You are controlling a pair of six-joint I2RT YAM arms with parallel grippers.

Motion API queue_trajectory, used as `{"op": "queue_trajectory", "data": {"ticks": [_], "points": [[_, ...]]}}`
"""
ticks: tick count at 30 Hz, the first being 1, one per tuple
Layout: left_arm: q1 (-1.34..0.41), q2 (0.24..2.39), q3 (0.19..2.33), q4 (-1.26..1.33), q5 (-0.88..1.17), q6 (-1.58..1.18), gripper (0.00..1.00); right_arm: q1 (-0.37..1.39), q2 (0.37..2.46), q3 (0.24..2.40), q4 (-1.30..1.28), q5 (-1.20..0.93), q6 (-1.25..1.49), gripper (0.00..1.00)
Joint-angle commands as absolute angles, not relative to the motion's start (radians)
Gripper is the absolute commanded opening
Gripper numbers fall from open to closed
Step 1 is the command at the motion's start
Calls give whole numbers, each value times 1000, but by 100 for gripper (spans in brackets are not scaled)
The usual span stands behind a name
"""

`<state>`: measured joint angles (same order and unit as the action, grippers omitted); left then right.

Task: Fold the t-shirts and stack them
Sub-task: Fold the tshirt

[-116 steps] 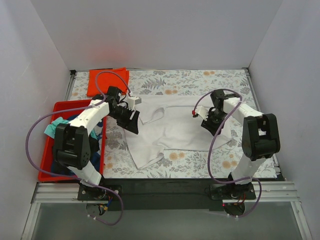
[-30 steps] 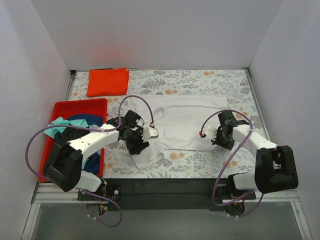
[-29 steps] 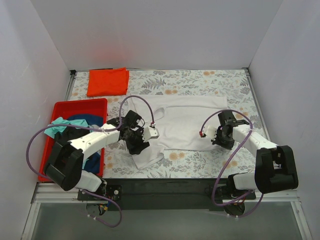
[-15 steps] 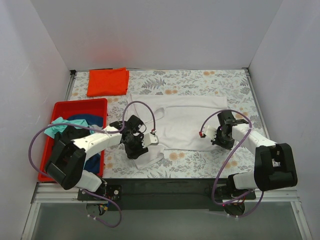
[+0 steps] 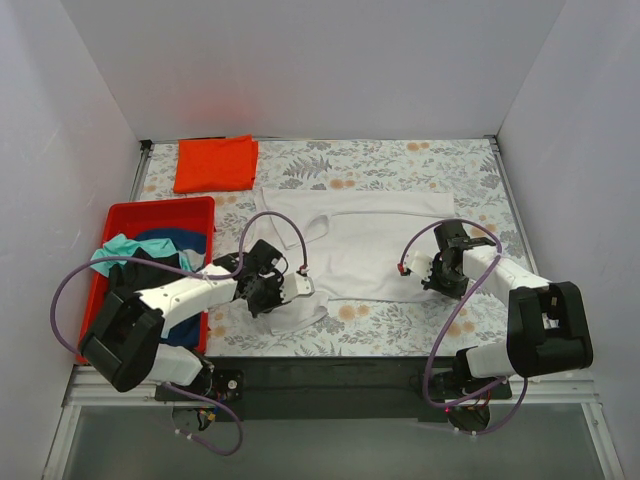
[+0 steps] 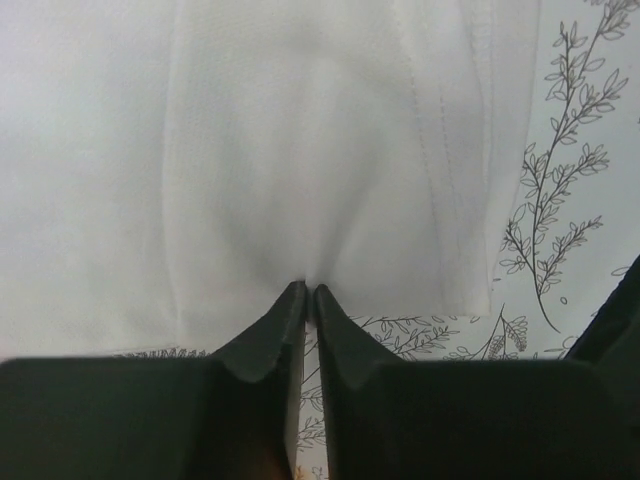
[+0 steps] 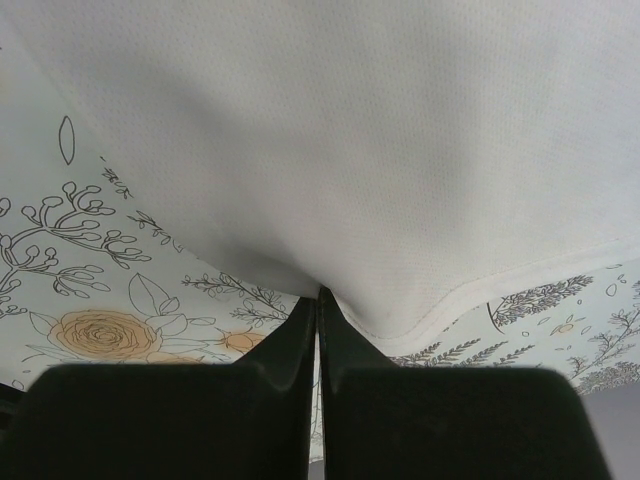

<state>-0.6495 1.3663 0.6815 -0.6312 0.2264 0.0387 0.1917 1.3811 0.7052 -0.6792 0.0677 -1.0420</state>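
A large white t-shirt [image 5: 370, 235] lies spread on the floral table cover. My left gripper [image 5: 283, 292] is shut on the shirt's near-left edge, and the left wrist view shows white cloth [image 6: 300, 150] pinched at the fingertips [image 6: 290, 300]. My right gripper [image 5: 437, 270] is shut on the near-right hem, the cloth [image 7: 400, 140] bunching into its tips [image 7: 303, 312]. An orange-red t-shirt [image 5: 215, 163] lies folded square at the far left. Teal, blue and black t-shirts [image 5: 140, 255] are heaped in the red bin.
The red plastic bin [image 5: 115, 215] stands at the left of the table, beside the left arm. White walls close in the table on three sides. Floral covering [image 5: 400, 325] shows along the near edge and far right.
My left gripper has slid toward the near edge of the white shirt and closed on the cloth. The right gripper has also moved toward the near edge and shut on the hem.
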Motion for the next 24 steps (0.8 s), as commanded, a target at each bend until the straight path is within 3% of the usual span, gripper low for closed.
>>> {"op": "queue_trajectory", "data": {"ticks": [1,12,24], "points": [[-655,1387,618,-672,235,40,2,192,1362,709,-695,54,-1043,1],[-655,1184,734,-903,295,21,0,172,1172,676,-794,25,-1098,1],[-477,1409,1100,-927,279,146,0,135,1373,922,-833,14,-1160,1]]}}
